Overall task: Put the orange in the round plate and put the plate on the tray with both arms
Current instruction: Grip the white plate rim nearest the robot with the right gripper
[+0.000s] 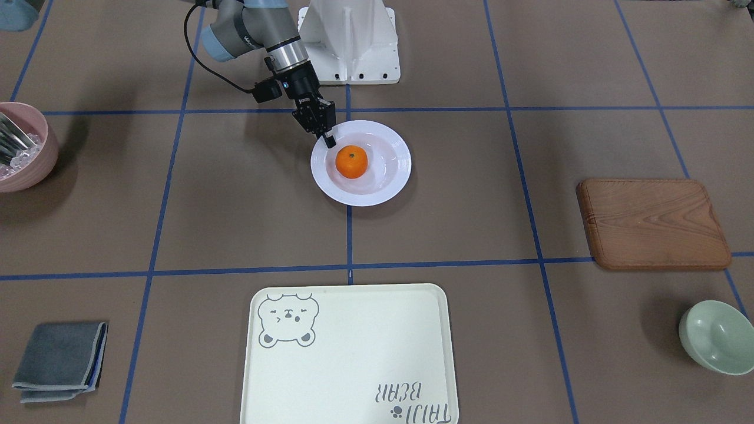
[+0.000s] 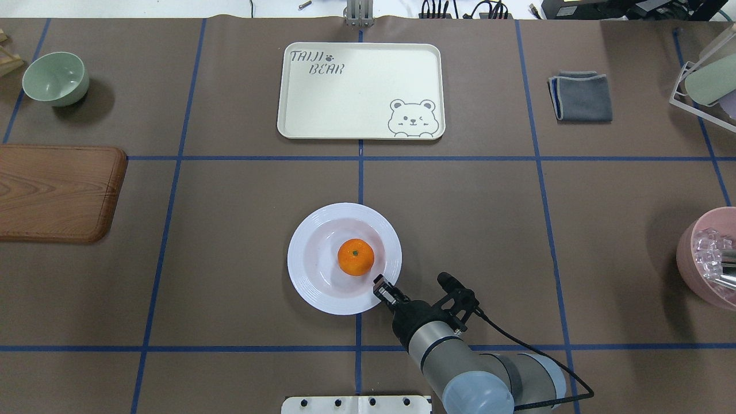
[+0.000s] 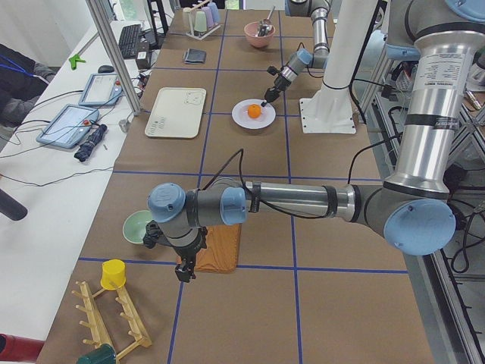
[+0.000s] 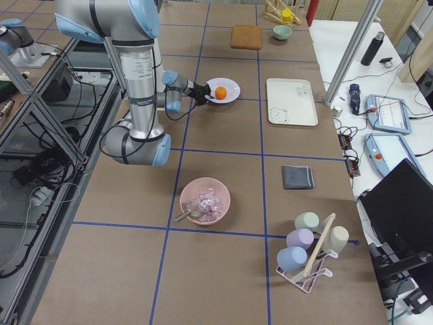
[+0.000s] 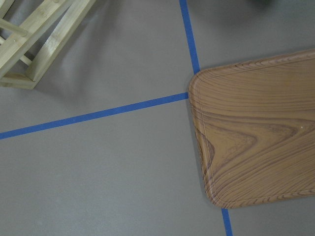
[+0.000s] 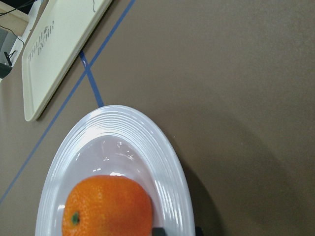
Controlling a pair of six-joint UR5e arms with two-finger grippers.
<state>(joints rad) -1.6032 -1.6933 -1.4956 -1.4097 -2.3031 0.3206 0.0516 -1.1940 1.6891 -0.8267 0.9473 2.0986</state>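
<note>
The orange [image 2: 355,257] lies in the sunken centre of the white round plate [image 2: 305,270], which stands mid-table. The cream bear tray [image 2: 356,92] lies beyond it, bare. My right gripper [image 2: 384,289] is at the plate's near-right rim. In the right wrist view its fingertips [image 6: 158,231] straddle that rim close together, closing on it. My left gripper [image 3: 186,271] hangs far off over the near edge of the wooden board [image 3: 220,246]. It shows only in the exterior left view, so I cannot tell whether it is open or shut.
A green bowl [image 2: 56,77] and the wooden board [image 2: 57,192] are on the left. A folded grey cloth [image 2: 581,96], a cup rack [image 2: 707,80] and a pink bowl [image 2: 710,259] are on the right. A wooden peg rack [image 5: 34,39] lies near the left arm.
</note>
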